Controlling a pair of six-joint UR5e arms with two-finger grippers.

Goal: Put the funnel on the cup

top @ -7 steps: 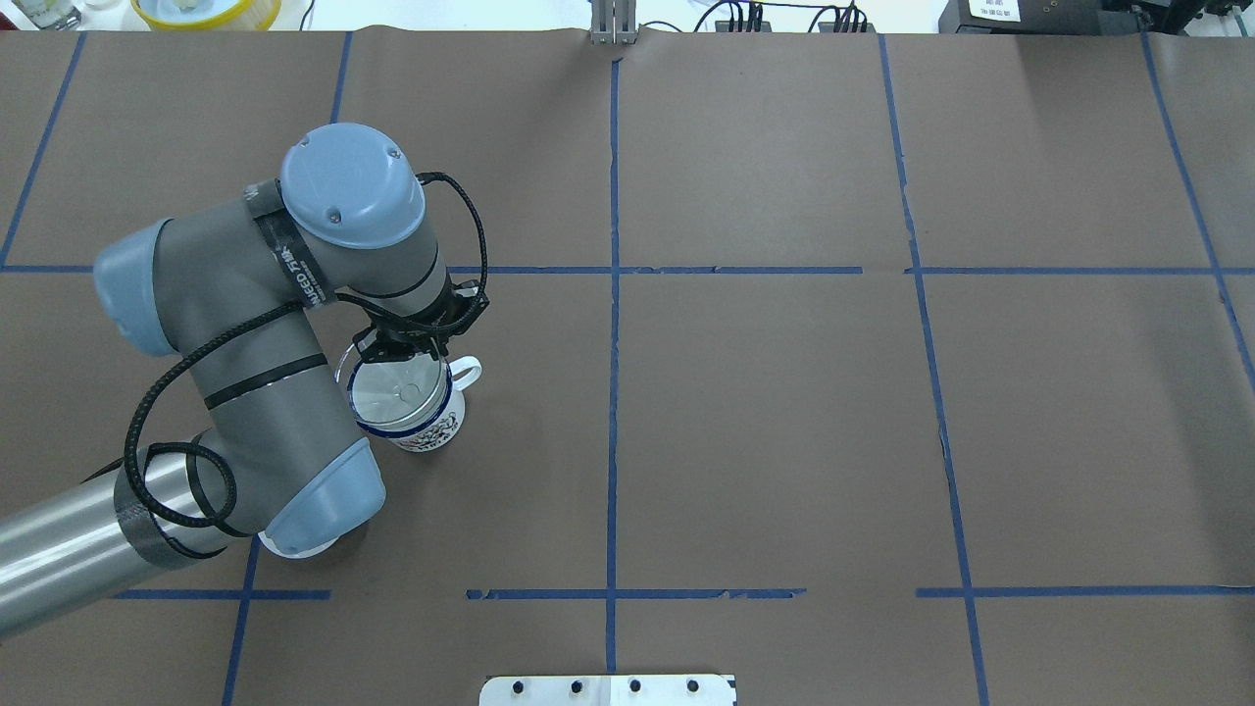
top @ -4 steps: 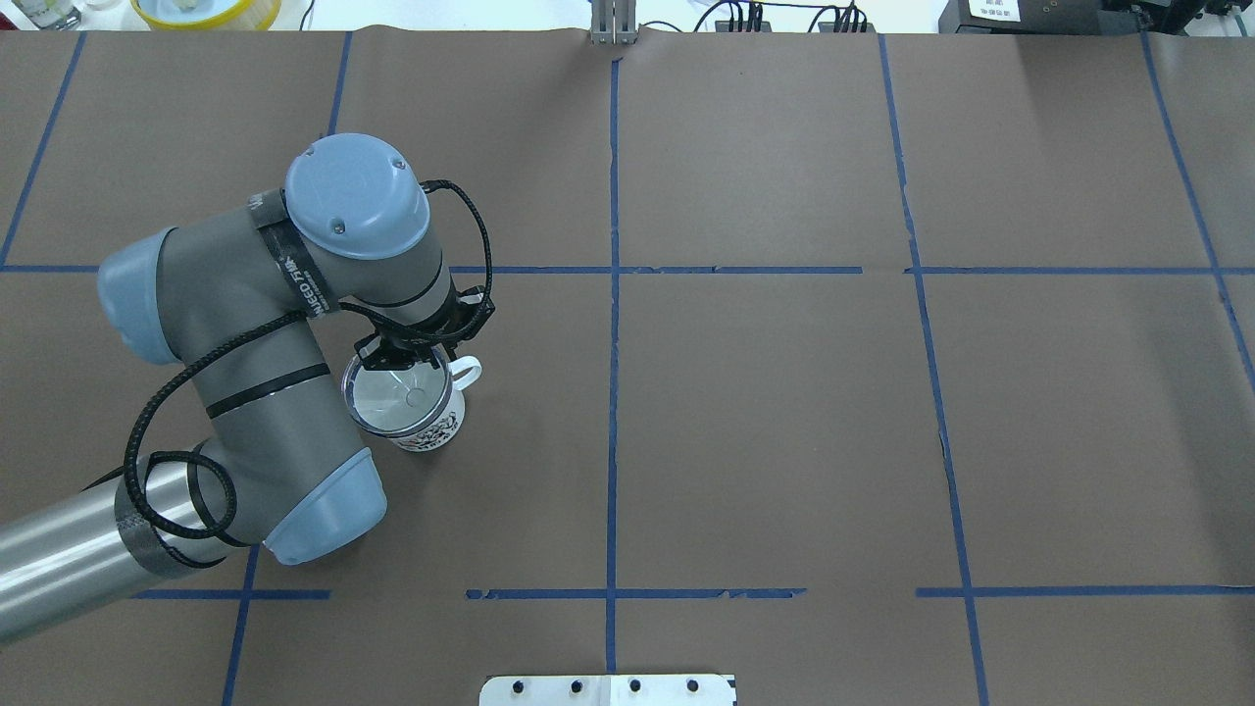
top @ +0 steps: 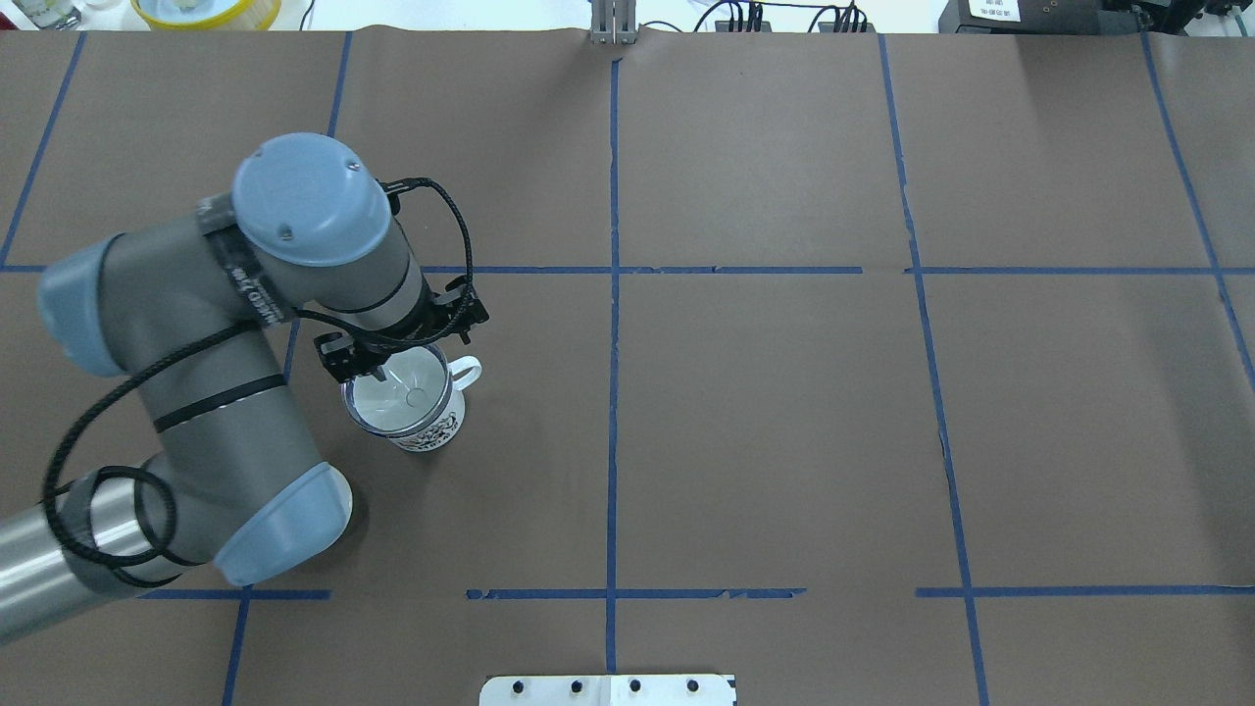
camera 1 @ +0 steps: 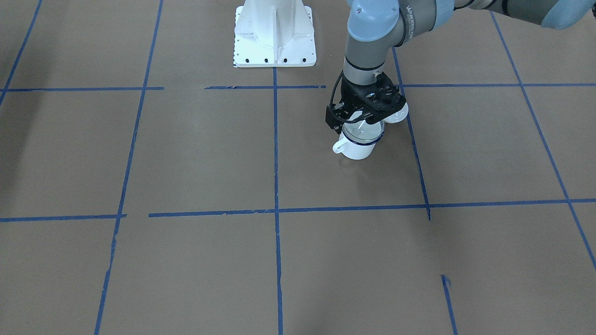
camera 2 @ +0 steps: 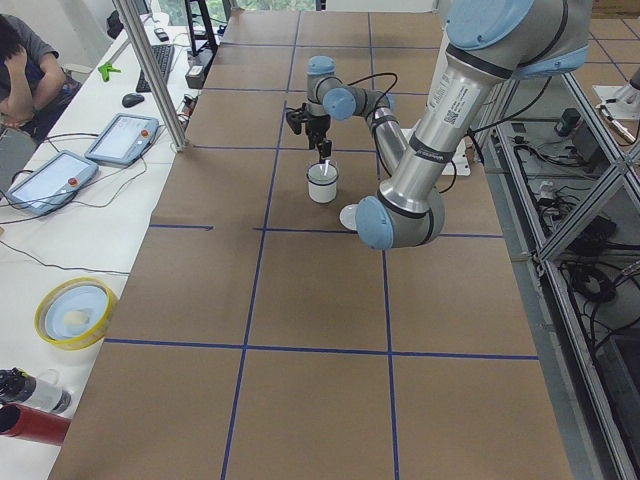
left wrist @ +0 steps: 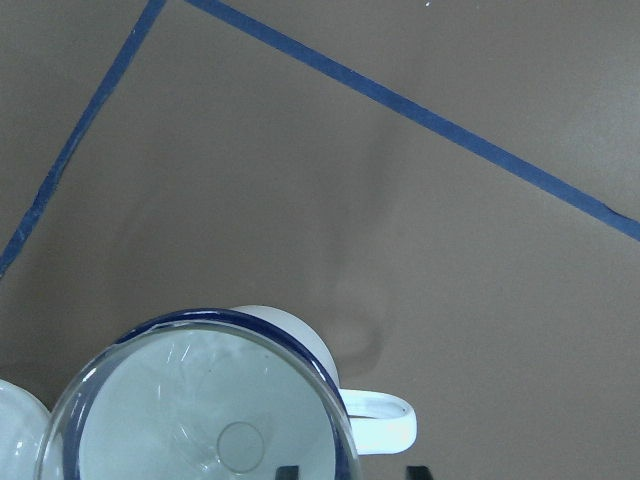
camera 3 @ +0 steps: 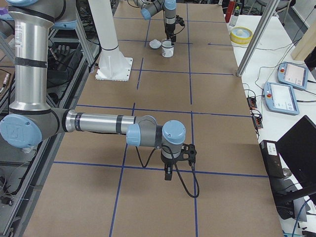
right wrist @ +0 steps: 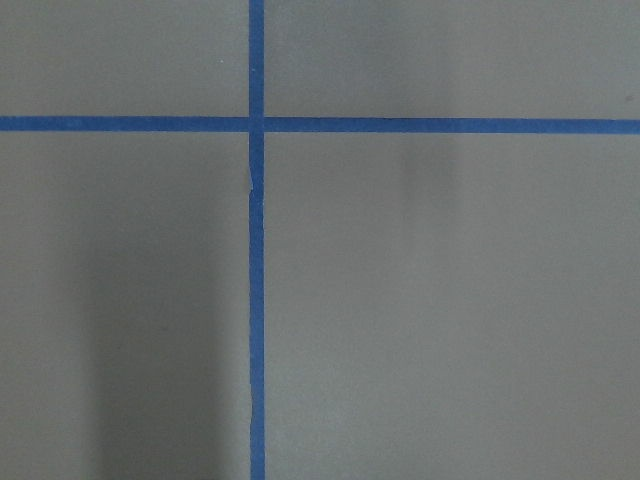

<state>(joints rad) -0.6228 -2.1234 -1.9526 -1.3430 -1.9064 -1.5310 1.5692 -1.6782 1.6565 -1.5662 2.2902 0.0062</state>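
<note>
Left jaws stand parted over the funnel (top: 400, 397), upright, spout down in the cup (top: 429, 434).

White cup (top: 438, 424) with dark blue rim, clear funnel (top: 396, 398), brown blue-gridded table (top: 784, 392).

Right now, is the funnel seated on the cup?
Yes: the left wrist view shows the clear funnel resting in the mouth of the blue-rimmed cup, its spout hole near the centre.
</note>
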